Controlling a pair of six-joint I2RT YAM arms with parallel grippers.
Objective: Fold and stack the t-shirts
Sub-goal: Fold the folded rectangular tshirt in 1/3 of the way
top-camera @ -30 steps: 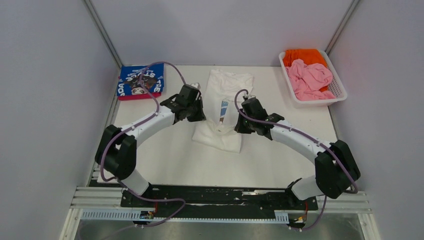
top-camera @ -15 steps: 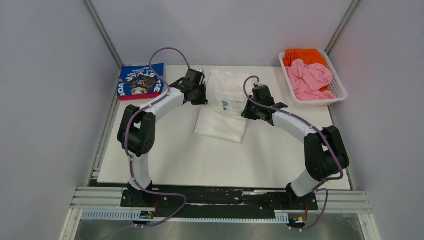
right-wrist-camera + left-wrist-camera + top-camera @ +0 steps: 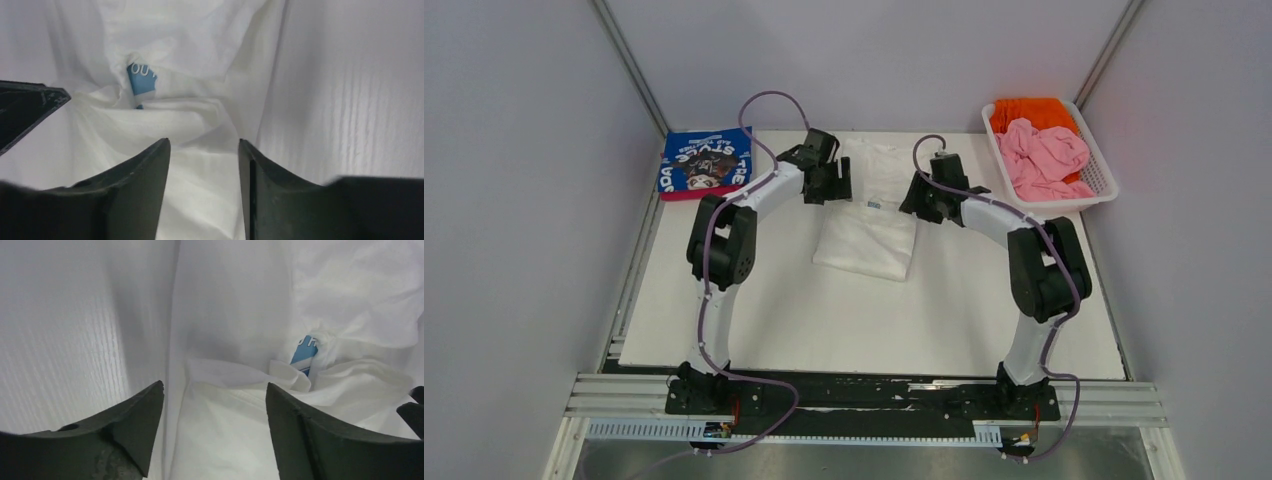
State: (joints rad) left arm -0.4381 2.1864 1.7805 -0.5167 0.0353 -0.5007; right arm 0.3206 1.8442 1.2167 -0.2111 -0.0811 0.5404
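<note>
Folded white t-shirt [image 3: 866,240] on surface [image 3: 824,320]; left end effector [image 3: 215,390] spread, right end effector [image 3: 204,145] narrowly spread, both empty at its edges.

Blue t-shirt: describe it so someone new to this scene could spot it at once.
On the white table, look to the far left corner. The blue t-shirt lies there folded flat, white lettering on top. It is the only blue one: the white t-shirt lies mid-table, the pink t-shirt and orange t-shirt in the basket at far right.
</note>
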